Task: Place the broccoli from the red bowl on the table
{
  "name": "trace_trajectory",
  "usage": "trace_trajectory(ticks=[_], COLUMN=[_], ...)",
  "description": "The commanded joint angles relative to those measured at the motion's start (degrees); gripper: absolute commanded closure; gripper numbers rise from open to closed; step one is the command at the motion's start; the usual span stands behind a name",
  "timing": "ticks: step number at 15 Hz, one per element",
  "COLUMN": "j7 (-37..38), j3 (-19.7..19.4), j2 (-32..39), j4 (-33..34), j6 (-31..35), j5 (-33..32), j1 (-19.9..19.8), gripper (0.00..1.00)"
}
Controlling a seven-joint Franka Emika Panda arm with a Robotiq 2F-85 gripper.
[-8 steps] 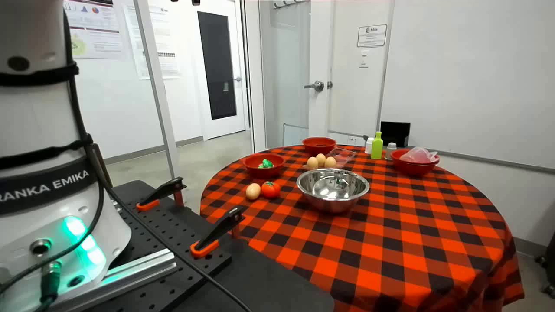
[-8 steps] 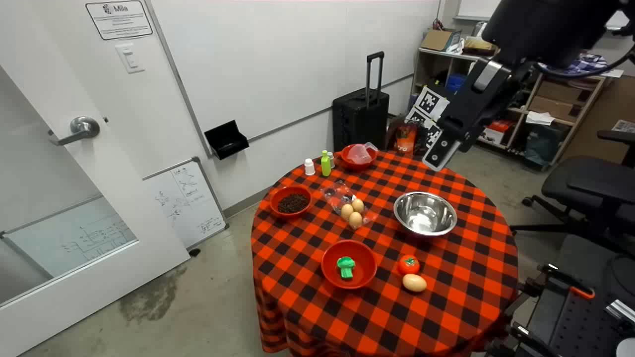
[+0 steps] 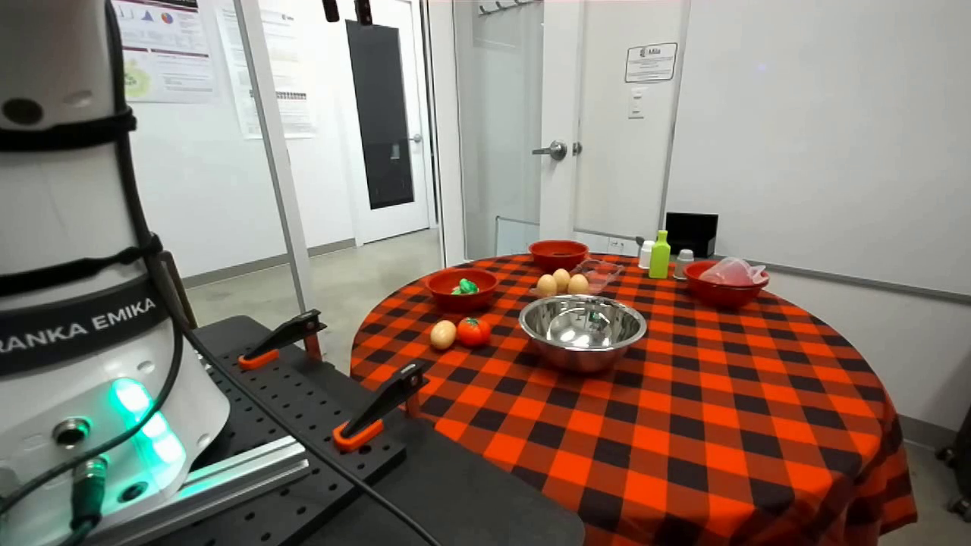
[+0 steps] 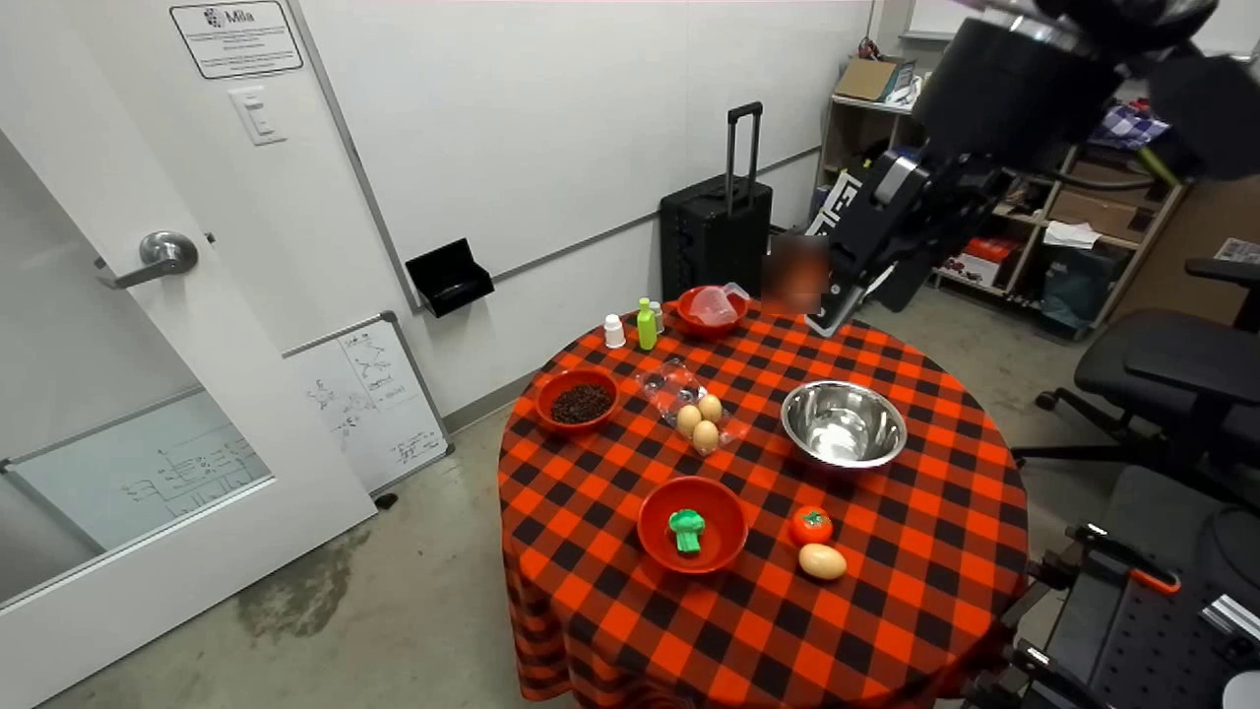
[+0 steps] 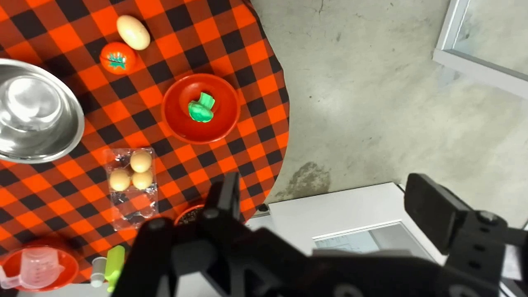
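Observation:
The green broccoli (image 4: 687, 530) lies in a red bowl (image 4: 726, 537) on the checkered table (image 4: 600, 620). Both exterior views show the broccoli (image 3: 465, 287) inside the bowl (image 3: 455, 300). In the wrist view the broccoli (image 5: 201, 108) lies in the bowl (image 5: 227, 111), up and left of the gripper (image 5: 324, 179). The gripper is open with its black fingers wide apart and nothing between them. It is high above the table; its fingertips just enter the top of an exterior view (image 3: 347, 11).
A tomato (image 4: 811, 526) and an egg (image 4: 822, 562) lie beside the red bowl. Near them are a steel bowl (image 4: 844, 423) and a clear carton (image 4: 674, 384) with 3 eggs. A red bowl of dark bits (image 4: 579, 401), a green bottle (image 4: 646, 325) and a bowl with a cup (image 4: 712, 310) stand farther off.
The gripper has come slightly lower into the top of an exterior view, and has shifted left and turned a little in an exterior view. The broccoli and bowls have not moved.

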Motion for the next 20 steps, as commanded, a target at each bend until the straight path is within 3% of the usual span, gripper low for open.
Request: trace_trajectory(ticks=[1,6,11,16,20], j7=[4.34,13.59,30.2,44.47,47.68], j3=[1.02,4.66,6.15,-0.56,-7.11], j2=[6.22,18.58,33.16,44.84,53.0], j4=[-0.36,0.45,3.32,8.56,14.01], j6=[5.88,15.93,24.3,29.94,33.1], j5=[-0.32,-5.02,-18.04,-29.76,-31.11], j1=[-1.86,-3.83,-3.51,2.38,7.64], gripper=[0.0,0.0,0.0,0.0,0.0])
